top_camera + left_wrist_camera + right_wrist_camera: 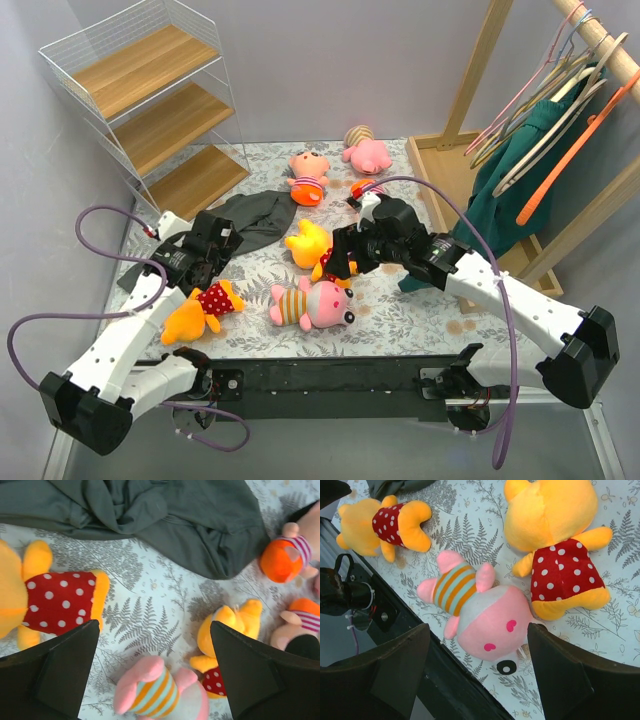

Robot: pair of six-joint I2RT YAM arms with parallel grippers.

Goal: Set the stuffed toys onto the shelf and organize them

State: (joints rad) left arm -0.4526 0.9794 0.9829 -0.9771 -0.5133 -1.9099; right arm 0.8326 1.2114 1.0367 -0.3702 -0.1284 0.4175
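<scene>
The white wire shelf (pixel 150 100) with three wooden boards stands at the far left, with no toys on it. The stuffed toys lie on the fern-print table: a yellow bear (pixel 200 308) (pixel 55 602) (pixel 385 525), a pink pig (pixel 315 303) (pixel 155 690) (pixel 480 610), a second bear (pixel 312 245) (pixel 225 635) (pixel 555 545), a peach doll (pixel 308 175) (pixel 287 557) and a far pig (pixel 366 150). My left gripper (pixel 205 265) (pixel 155 675) hangs open between the near bear and the pig. Above the pig's head, my right gripper (pixel 345 260) (pixel 477 665) is open, its fingers apart from the toy.
A dark grey cloth (pixel 255 215) (pixel 150 520) lies crumpled behind my left gripper. A wooden clothes rack (pixel 560 100) with hangers and a green garment (pixel 520 160) fills the right side. The table's black front edge (pixel 330 375) (pixel 445 675) runs just below the pig.
</scene>
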